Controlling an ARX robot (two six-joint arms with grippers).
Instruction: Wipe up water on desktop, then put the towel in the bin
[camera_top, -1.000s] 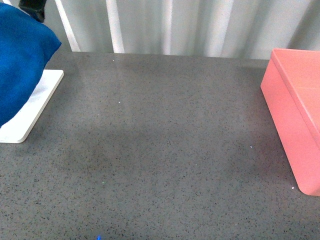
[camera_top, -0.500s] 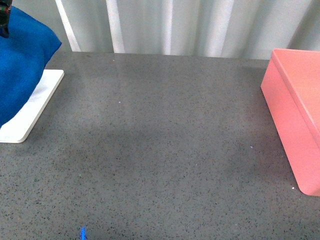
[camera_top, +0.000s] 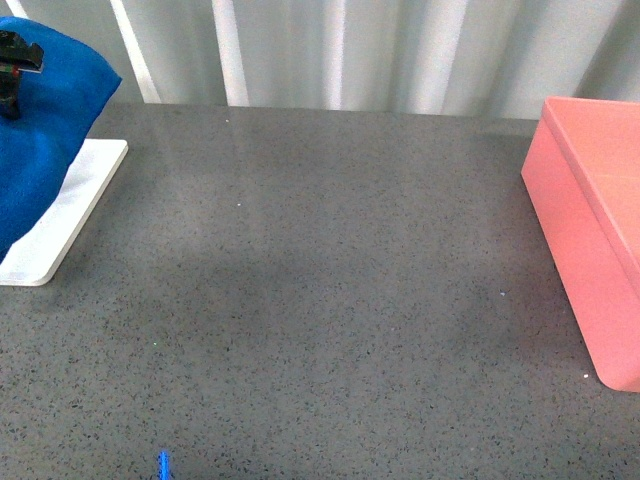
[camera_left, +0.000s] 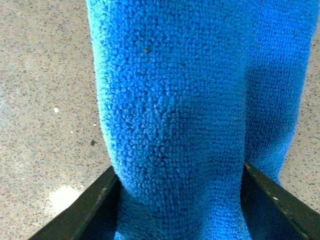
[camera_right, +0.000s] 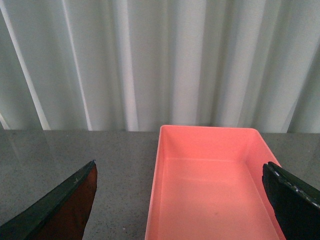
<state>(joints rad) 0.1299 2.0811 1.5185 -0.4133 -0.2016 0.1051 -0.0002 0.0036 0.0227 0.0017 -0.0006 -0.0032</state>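
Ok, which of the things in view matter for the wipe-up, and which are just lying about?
For the job: the towel, clamped in the left gripper; the desktop; the bin.
Just there: the flat white stand on the desktop's left; the pale curtain behind.

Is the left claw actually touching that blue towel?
Touching. The left wrist view shows the towel pinched between the dark fingers of the left gripper.
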